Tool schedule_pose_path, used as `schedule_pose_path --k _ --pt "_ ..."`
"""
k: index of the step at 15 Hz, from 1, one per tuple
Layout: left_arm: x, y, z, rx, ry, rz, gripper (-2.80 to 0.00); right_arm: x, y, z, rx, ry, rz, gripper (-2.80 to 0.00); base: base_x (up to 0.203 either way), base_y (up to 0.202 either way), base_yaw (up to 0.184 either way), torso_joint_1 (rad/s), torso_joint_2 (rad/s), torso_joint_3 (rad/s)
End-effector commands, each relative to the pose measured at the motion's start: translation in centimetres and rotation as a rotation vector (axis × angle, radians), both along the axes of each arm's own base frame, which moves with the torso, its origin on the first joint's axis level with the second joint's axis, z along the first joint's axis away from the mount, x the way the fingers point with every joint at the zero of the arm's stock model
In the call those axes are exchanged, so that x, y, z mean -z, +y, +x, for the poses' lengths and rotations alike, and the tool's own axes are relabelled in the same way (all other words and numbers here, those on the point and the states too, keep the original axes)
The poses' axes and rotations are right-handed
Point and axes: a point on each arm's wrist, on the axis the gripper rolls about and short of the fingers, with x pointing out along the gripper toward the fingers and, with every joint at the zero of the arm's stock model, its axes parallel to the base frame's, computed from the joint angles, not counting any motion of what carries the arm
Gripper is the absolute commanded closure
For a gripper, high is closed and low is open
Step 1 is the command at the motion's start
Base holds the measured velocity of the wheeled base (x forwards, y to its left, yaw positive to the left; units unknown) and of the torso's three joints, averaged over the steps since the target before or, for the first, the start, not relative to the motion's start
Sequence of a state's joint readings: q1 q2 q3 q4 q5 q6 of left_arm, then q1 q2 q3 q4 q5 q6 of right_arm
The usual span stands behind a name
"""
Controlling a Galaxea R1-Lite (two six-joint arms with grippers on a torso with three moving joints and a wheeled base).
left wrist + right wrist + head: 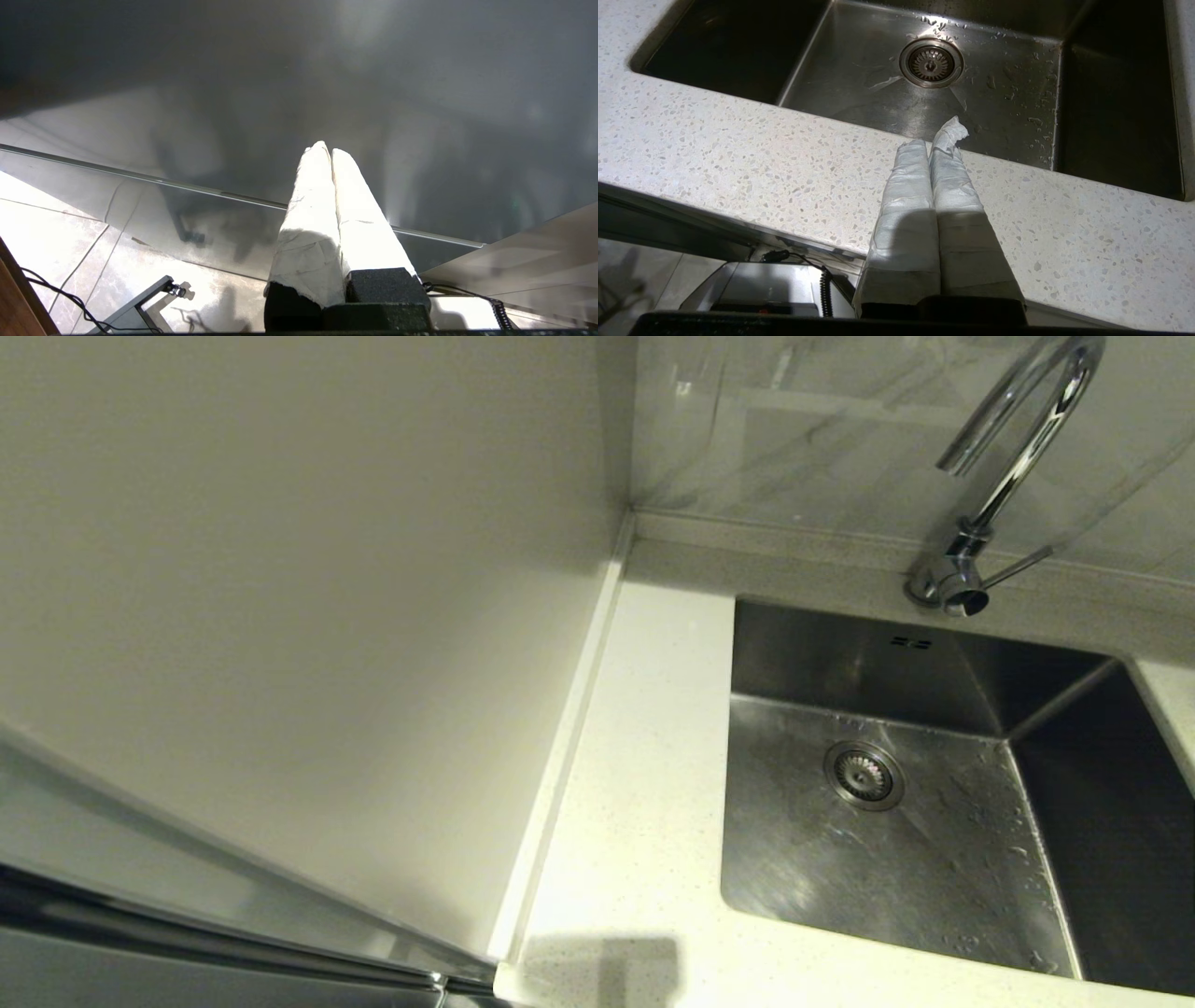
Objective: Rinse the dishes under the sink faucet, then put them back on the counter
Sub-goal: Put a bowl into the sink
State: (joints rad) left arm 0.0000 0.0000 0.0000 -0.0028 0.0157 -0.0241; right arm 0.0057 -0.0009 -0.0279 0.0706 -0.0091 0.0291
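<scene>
1. Right end effector [931, 140]: white-wrapped fingers [908, 186] pressed together, nothing between them, one wrap's loose tip sticking up past the other.
2. Poised over the front strip of the speckled white surface [738, 163], tips pointing across it toward the sink [878, 93]; whether touching the stone or just above it cannot be told.
3. Just beyond the tips: the steel basin, square, with water drops scattered over its floor and the round drain strainer [931, 62] straight ahead of the fingers.
4. Beneath and behind the right end effector: a coiled black cable [825, 291] and a grey metal part below the surface's front edge.
5. Left end effector [331, 150]: wrapped fingers [308, 224] likewise shut tight, holding nothing, well apart from the sink, pointed at a dark glossy panel [420, 93] above a pale tiled floor [56, 233].
6. Farther out, from the head camera: neither arm in sight; faucet [1018, 439] rising behind the basin's far rim, thin lever [1018, 565] angled off its base, two overflow slots [910, 642] on the back wall below it.
7. Cream wall panel [280, 569] bordering the surface's left side along a low raised strip [560, 747].
8. No bowls in any view; location of the dishes cannot be told.
</scene>
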Motion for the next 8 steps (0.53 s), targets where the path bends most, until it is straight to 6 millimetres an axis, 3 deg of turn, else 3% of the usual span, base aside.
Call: schedule_pose_path --k 1,8 --pt "0.00 0.00 -0.02 0.000 -0.003 0.000 0.00 -0.04 0.00 0.00 0.000 0.000 0.000 0.00 0.000 0.000 0.000 0.000 0.00 0.000" --pt "0.00 0.00 -0.02 0.002 -0.003 0.000 0.00 -0.48 -0.03 -0.14 0.012 -0.013 0.001 0.00 0.000 0.000 0.000 0.000 0.00 0.000"
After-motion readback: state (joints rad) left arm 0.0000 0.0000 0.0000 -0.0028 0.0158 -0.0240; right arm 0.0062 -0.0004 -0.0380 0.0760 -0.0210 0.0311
